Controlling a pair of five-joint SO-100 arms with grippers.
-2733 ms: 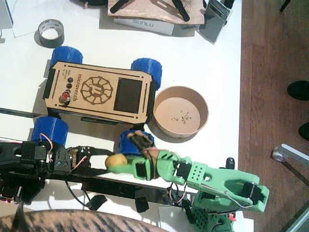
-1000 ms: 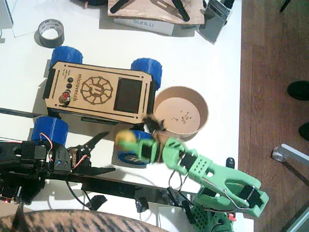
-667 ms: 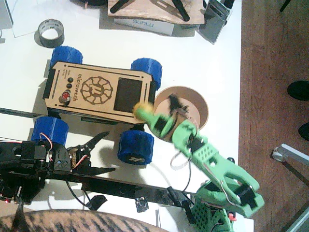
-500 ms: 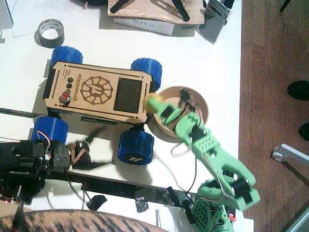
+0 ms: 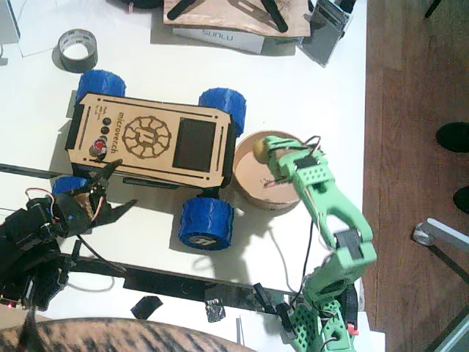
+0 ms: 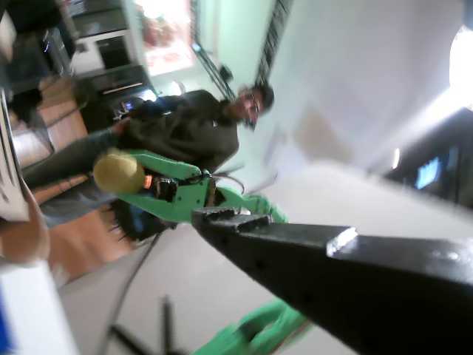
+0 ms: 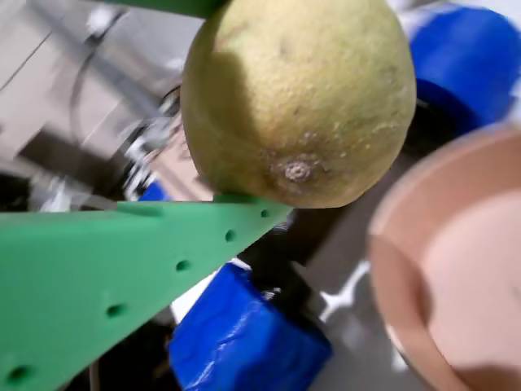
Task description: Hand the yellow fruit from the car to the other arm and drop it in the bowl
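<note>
The yellow fruit is pinched in my right gripper, the green arm's, which is shut on it. It hangs over the left inner edge of the tan bowl. In a wrist view the fruit fills the frame above a green finger, with the bowl to its right. The wooden car stands left of the bowl. My left gripper, the black one, is open and empty by the car's front-left wheel. Its wrist view shows the fruit held far off.
A grey tape roll lies at the back left, with boxes along the back edge. The car's blue front wheel sits just left of the bowl. The table ends at the right near wooden floor. A person shows behind the green arm.
The green arm swung from in front of the car, up and right, carrying the fruit over the bowl. The black arm pulled back left with its gripper empty.
</note>
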